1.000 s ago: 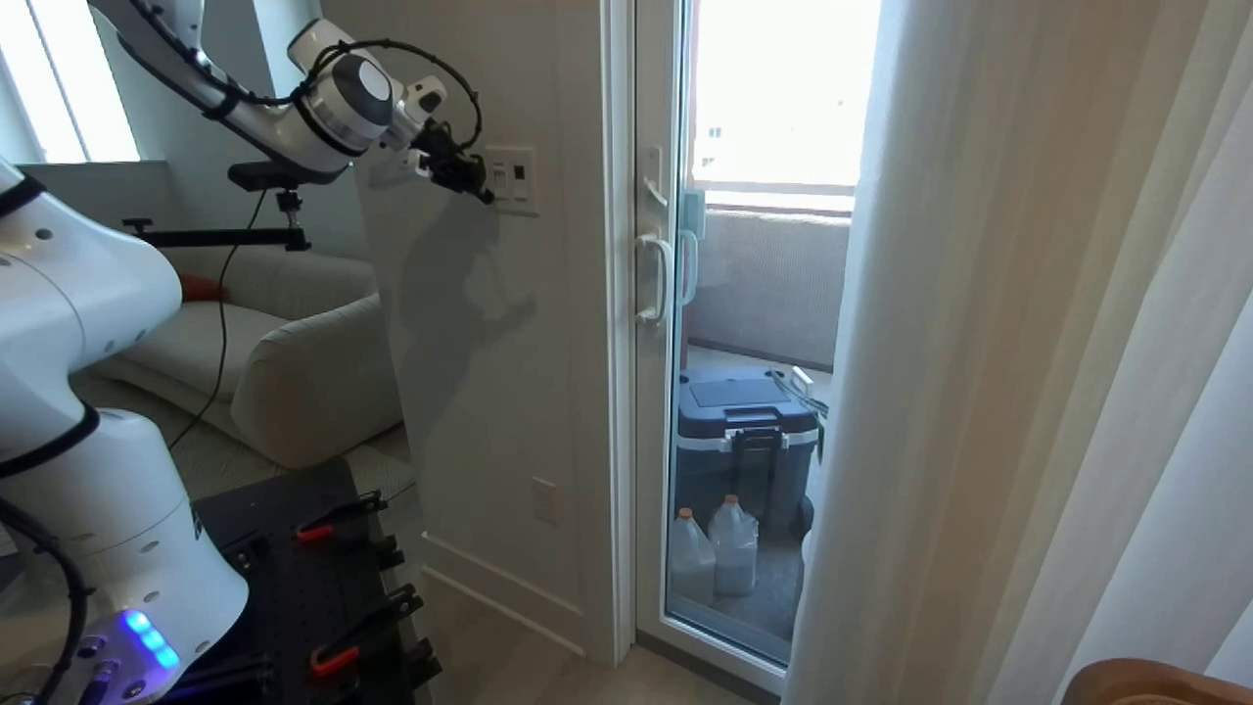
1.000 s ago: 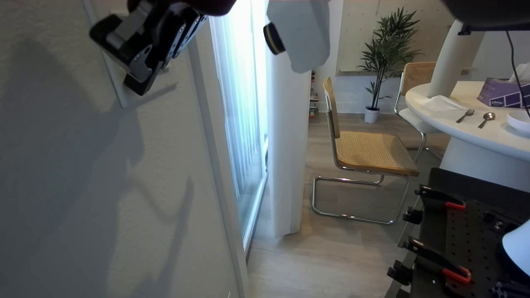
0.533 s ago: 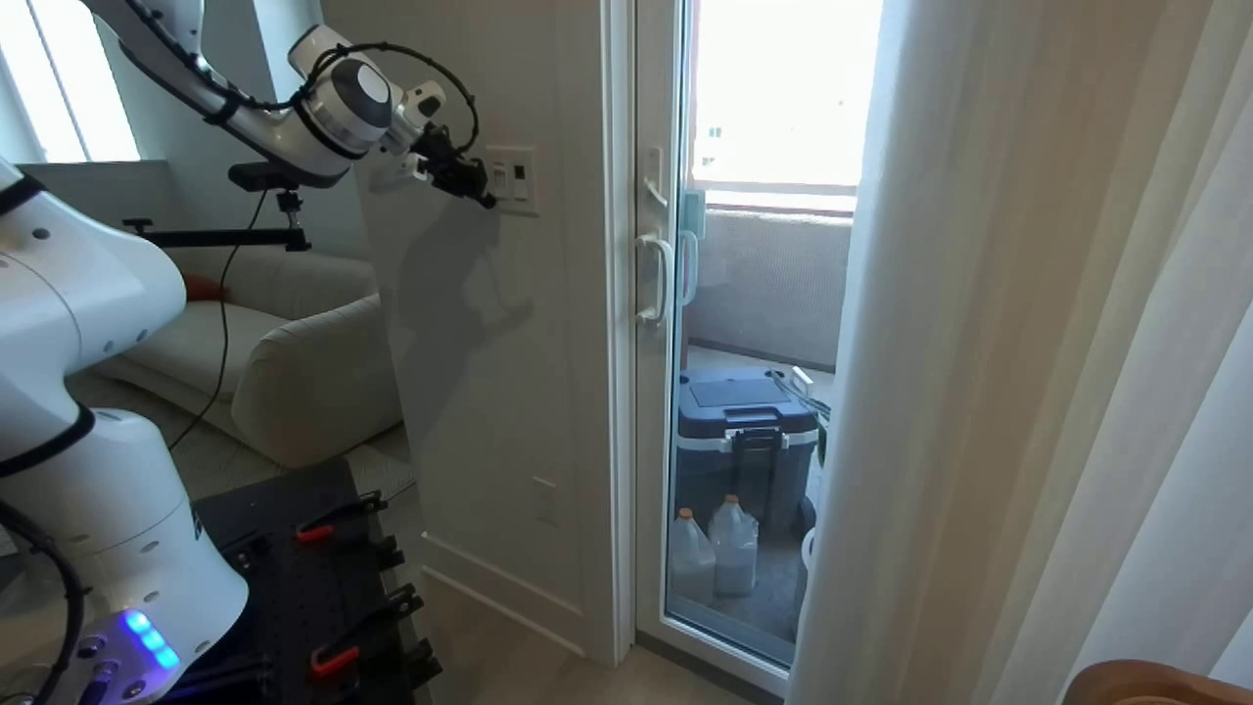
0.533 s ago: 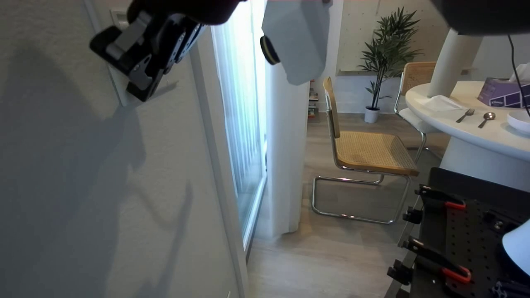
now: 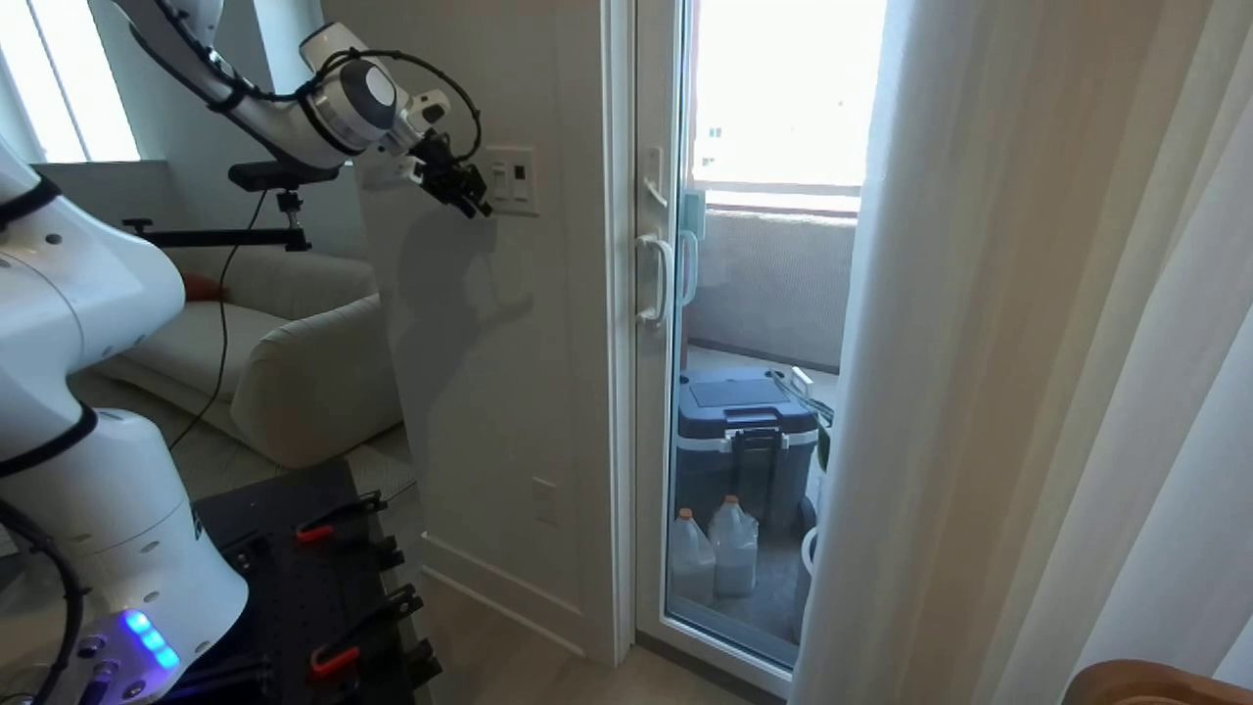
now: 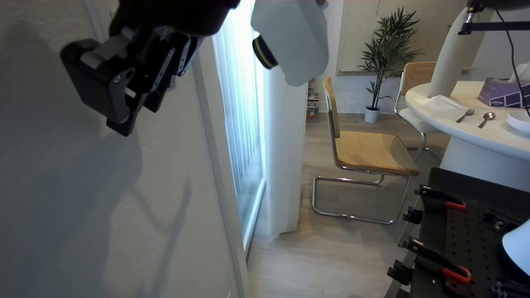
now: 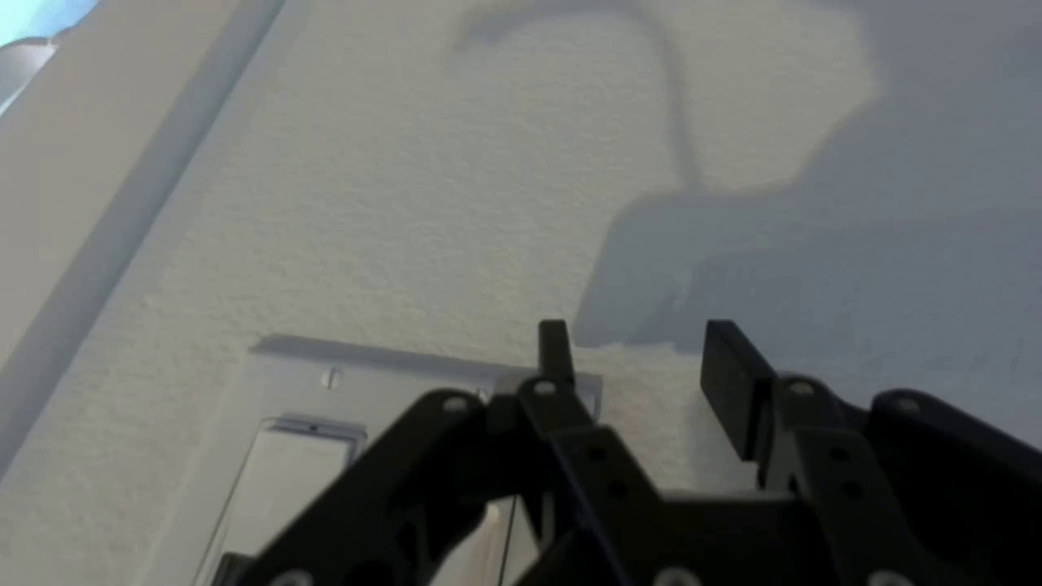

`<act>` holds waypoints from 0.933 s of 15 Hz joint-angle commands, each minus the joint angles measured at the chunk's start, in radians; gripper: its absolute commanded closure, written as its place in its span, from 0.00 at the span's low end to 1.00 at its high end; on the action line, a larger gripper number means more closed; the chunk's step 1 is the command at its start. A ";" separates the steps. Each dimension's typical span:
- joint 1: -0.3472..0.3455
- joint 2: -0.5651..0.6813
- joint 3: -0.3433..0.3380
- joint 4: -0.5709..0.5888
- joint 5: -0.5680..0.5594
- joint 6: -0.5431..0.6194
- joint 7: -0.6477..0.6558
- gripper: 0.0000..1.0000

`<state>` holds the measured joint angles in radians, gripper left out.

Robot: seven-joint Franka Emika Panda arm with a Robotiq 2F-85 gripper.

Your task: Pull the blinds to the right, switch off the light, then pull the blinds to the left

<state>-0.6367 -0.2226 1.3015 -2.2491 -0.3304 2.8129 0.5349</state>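
Observation:
The blinds, a long white pleated curtain [image 5: 979,343], hang at the right in an exterior view, partly covering the glass. Their edge [image 6: 283,165] also shows in an exterior view. The light's white switch plate [image 5: 527,199] is on the wall left of the door; the light itself is out of view. Close beside the plate, my gripper [image 5: 479,211] tilts downward. In the wrist view the gripper [image 7: 637,346] stands open, with only wall seen between its fingertips. Its left finger and linkage cover part of the switch plate [image 7: 281,387], whose pale rocker [image 7: 285,472] shows lower left.
A white-framed glass door with a handle [image 5: 664,279] stands right of the wall. Lower down is an outlet plate [image 5: 544,500]. A sofa [image 5: 333,362] lies behind the arm. A cane chair [image 6: 372,153] and a round table [image 6: 443,120] stand beyond the curtain.
The gripper's fingers have spread from shut to open. The gripper has dropped slightly and shifted a little away from the switch plate. The curtain's edge has drifted slightly, uncovering a bit more glass.

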 commanded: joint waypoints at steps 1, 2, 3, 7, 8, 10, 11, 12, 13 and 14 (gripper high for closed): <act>0.000 0.002 0.000 0.000 0.000 0.000 0.000 0.52; 0.000 0.003 0.000 0.000 0.000 0.000 0.000 0.27; -0.004 -0.052 0.033 -0.003 0.005 -0.013 0.060 0.27; 0.031 -0.213 0.094 -0.003 0.034 -0.081 0.253 0.01; 0.051 -0.264 0.096 0.003 0.040 -0.115 0.311 0.00; 0.107 -0.333 0.066 0.006 0.044 -0.159 0.404 0.00; 0.128 -0.387 0.038 -0.004 0.085 -0.177 0.408 0.00; 0.135 -0.415 0.018 0.001 0.087 -0.212 0.430 0.00; 0.136 -0.446 0.002 -0.001 0.090 -0.235 0.451 0.00; 0.131 -0.479 -0.003 -0.002 0.088 -0.259 0.475 0.00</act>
<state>-0.5206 -0.5760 1.3235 -2.2471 -0.2746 2.6269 0.9318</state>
